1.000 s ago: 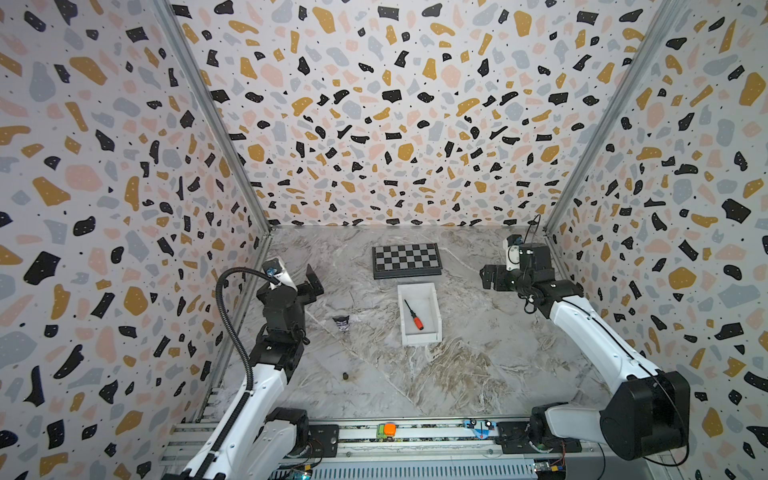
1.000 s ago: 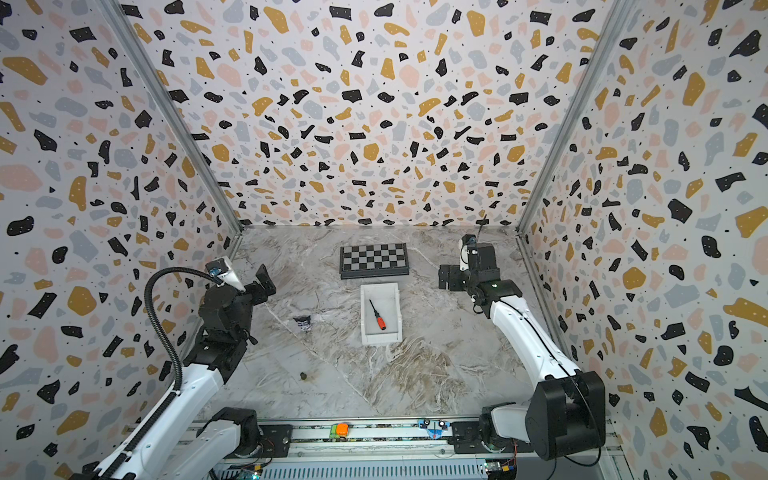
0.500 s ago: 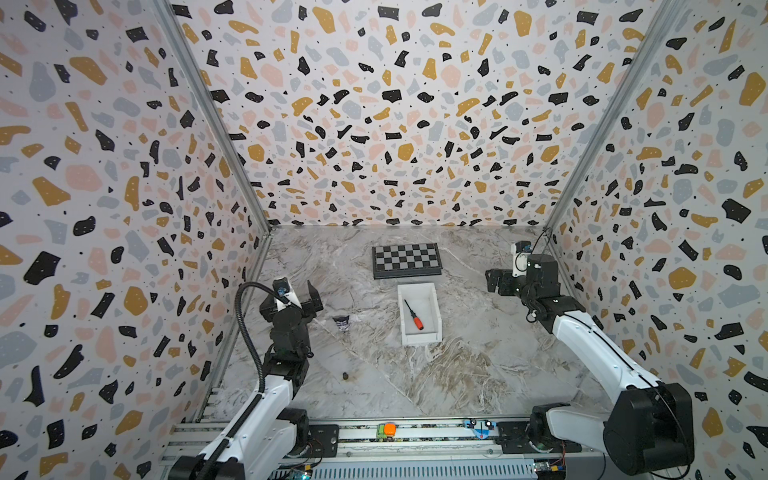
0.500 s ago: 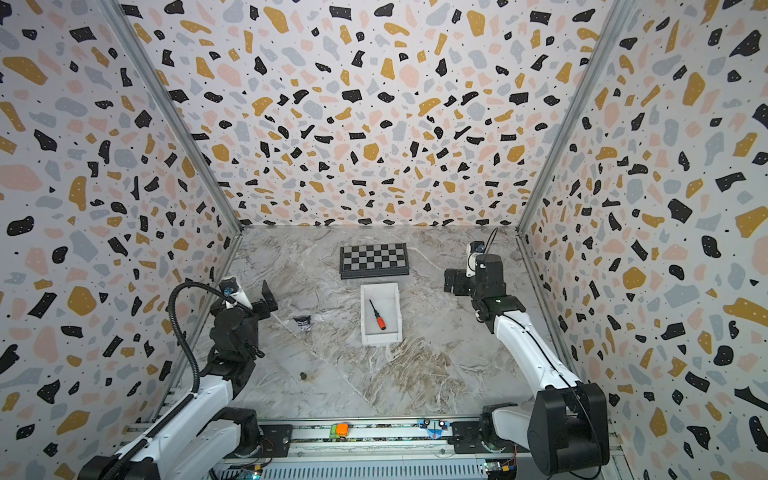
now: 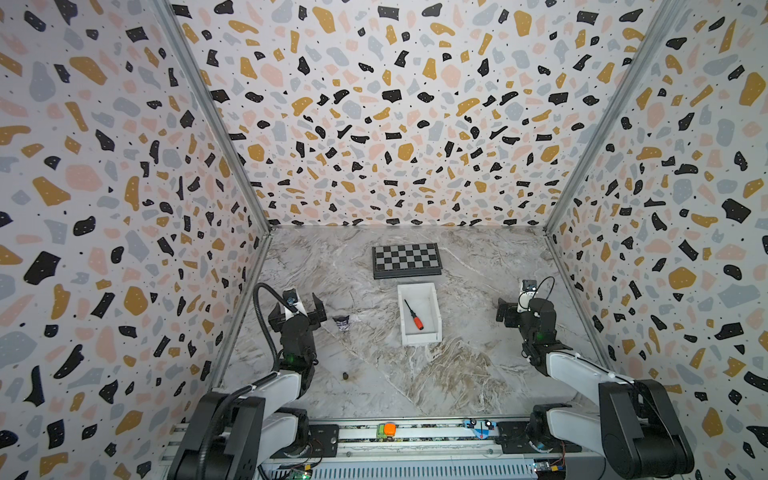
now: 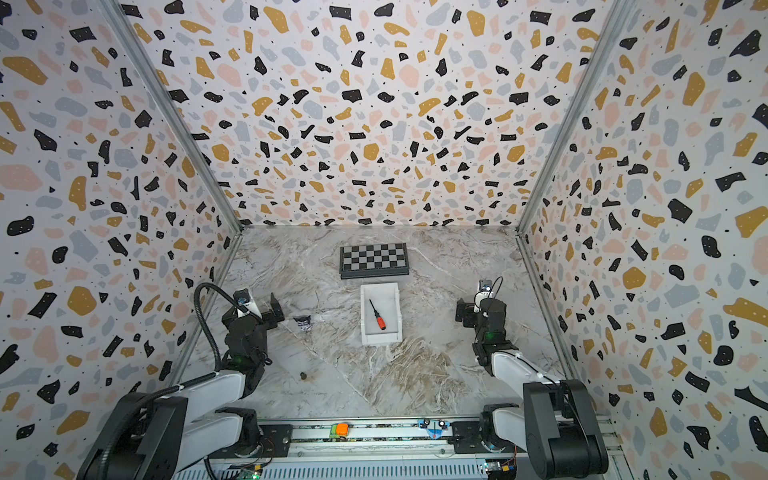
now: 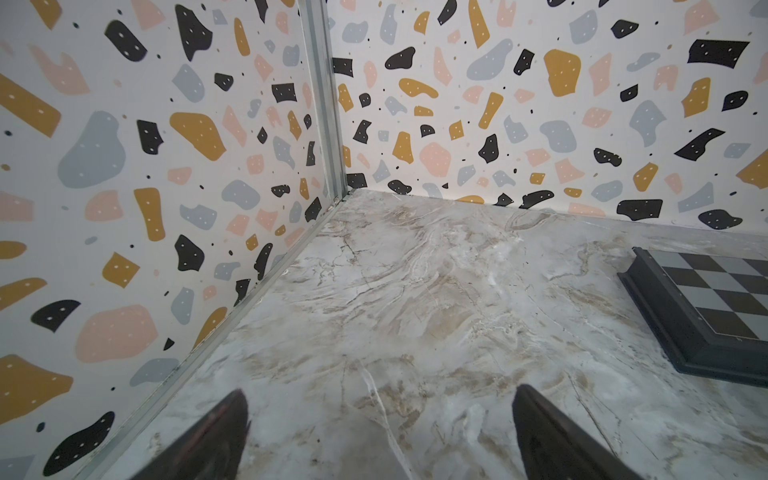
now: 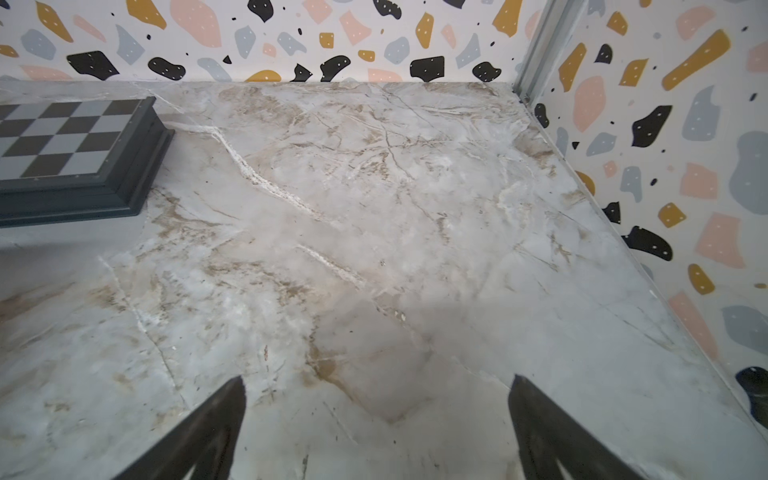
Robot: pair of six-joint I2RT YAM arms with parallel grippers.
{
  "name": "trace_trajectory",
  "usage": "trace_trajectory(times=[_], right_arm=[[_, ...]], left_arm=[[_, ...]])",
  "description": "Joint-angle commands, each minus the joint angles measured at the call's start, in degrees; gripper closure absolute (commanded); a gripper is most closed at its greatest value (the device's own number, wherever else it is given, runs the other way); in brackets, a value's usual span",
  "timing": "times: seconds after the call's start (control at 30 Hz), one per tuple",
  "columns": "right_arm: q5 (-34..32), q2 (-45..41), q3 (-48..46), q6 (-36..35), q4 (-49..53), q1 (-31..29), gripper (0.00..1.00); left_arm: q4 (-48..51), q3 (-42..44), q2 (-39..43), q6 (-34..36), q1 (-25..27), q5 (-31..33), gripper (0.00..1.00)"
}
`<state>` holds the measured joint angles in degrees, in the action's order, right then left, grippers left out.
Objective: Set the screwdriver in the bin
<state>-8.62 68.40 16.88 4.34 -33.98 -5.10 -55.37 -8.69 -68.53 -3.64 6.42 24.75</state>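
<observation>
Screwdriver (image 5: 414, 315) in bin (image 5: 420, 339); L end effector (image 7: 379, 390), R end effector (image 8: 377, 379) far off, spread.

Marbled table (image 5: 457, 374): checkered board (image 5: 406, 259) at far middle; white bin (image 5: 422, 337) just nearer, centre; small dark crumpled item (image 5: 343, 322) left of bin, apart; tiny brown speck (image 5: 345, 376) toward front left.

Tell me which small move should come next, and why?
Probably only a small retreat to the rest pose. The screwdriver lies inside the bin, and the left claw and right claw are open, empty and well away from it, so nothing seems left to grasp.
</observation>
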Motion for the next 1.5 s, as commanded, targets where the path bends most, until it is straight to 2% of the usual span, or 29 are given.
trace_trajectory(times=[0.0,0.17,0.27,0.47,0.57,0.63,0.7,0.77,0.8,1.47], right_arm=[[-1.7,-1.4,-2.0,-1.3,-13.5,0.4,0.01],[-0.7,2.4,-3.3,-1.3,-19.2,0.9,0.01],[0.3,6.0,-4.0,-0.9,-23.5,1.2,0.01],[2.1,10.4,-0.2,-2.1,-22.3,1.2,0.01],[1.7,16.3,-1.4,-2.9,-31.5,1.1,0.01],[2.7,14.8,-3.1,-2.8,-31.1,1.1,0.01],[1.8,18.7,-7.1,-3.4,-44.9,0.9,0.01],[1.9,17.1,-4.9,-3.2,-36.9,0.8,0.01],[1.9,16.8,-4.6,-3.0,-36.0,0.9,0.01],[1.4,16.7,-5.2,-3.5,-37.0,0.4,0.01]], left_arm=[[-8.9,-0.1,-4.0,0.6,-0.4,-1.7,0.00],[-13.7,-0.7,-11.4,1.0,-0.4,-2.6,0.00],[-13.5,-0.3,-11.0,1.2,-0.4,-3.2,0.00],[-13.7,-0.5,-11.4,1.4,-0.4,-3.6,0.00],[-13.2,-0.8,-11.5,2.3,-0.4,-5.8,0.00],[-13.2,-0.9,-11.5,2.4,-0.4,-5.9,0.00],[-13.2,-1.0,-11.6,2.5,-0.4,-6.3,0.00],[-13.6,-0.7,-11.5,3.2,-0.4,-8.4,0.00],[-13.6,-0.6,-11.4,3.3,-0.5,-8.7,0.00],[-13.5,-0.6,-11.4,2.9,-0.8,-8.7,0.00]])
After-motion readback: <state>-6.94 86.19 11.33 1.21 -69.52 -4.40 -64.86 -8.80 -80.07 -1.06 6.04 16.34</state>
